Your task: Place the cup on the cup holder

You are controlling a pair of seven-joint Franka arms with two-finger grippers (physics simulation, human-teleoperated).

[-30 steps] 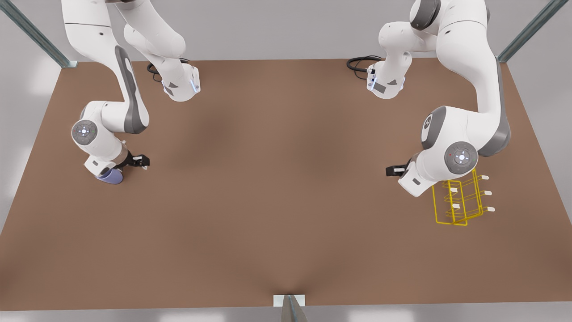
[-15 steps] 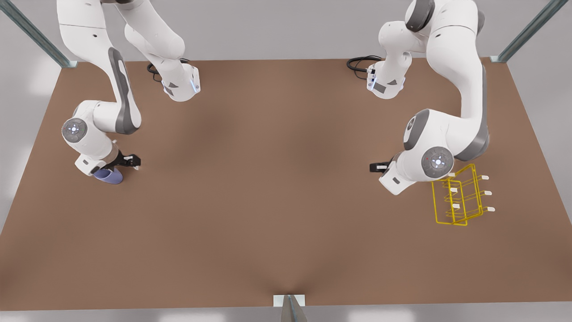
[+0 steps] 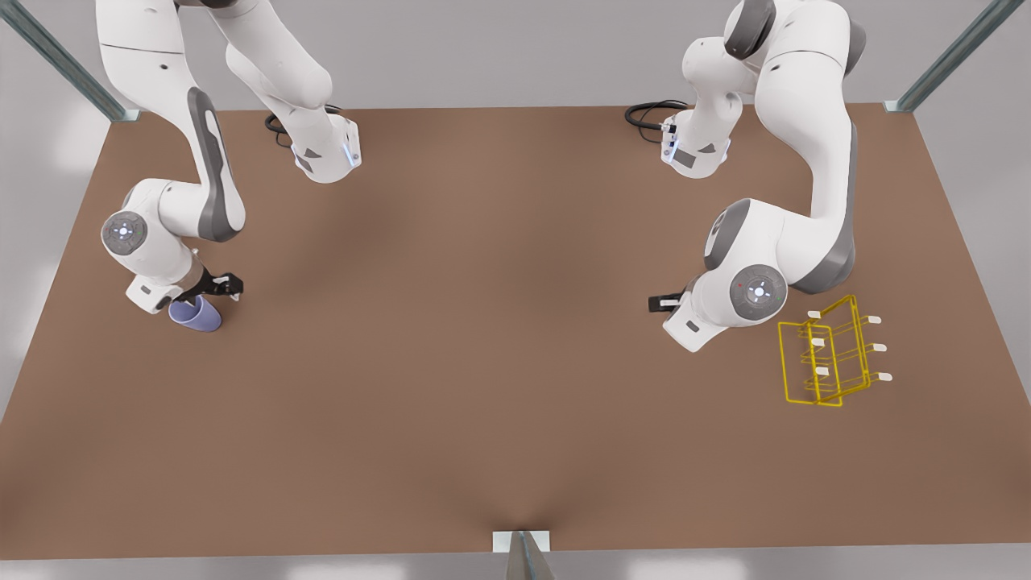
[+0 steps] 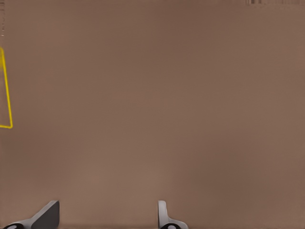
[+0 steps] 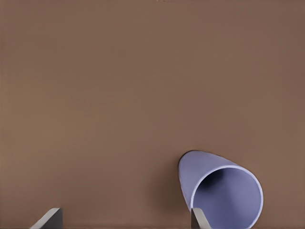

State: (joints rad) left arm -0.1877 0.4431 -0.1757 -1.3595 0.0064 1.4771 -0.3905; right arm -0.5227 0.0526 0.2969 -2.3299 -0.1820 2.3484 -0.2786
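The pale lavender-blue cup [image 3: 196, 314] stands upright on the brown table at the front view's left. My right gripper [image 3: 225, 286] hovers just above it, open; in the right wrist view the cup [image 5: 220, 191] shows its open mouth beside one fingertip [image 5: 198, 218], and nothing sits between the fingers of the gripper [image 5: 123, 219]. The yellow wire cup holder [image 3: 783, 362] stands at the front view's right. My left gripper [image 3: 660, 304] hangs open to the holder's left, apart from it. A corner of the holder [image 4: 6, 95] shows in the left wrist view, beyond that gripper [image 4: 104, 217].
The brown table [image 3: 499, 338] stretches wide between the two arms. Black cables [image 3: 648, 113] lie by the arm bases at the back. A metal post [image 3: 523, 552] stands at the front edge.
Both arms have shifted toward the front view's left. The left gripper has moved away from the holder. The right arm's wrist has slid off the cup, showing more of it.
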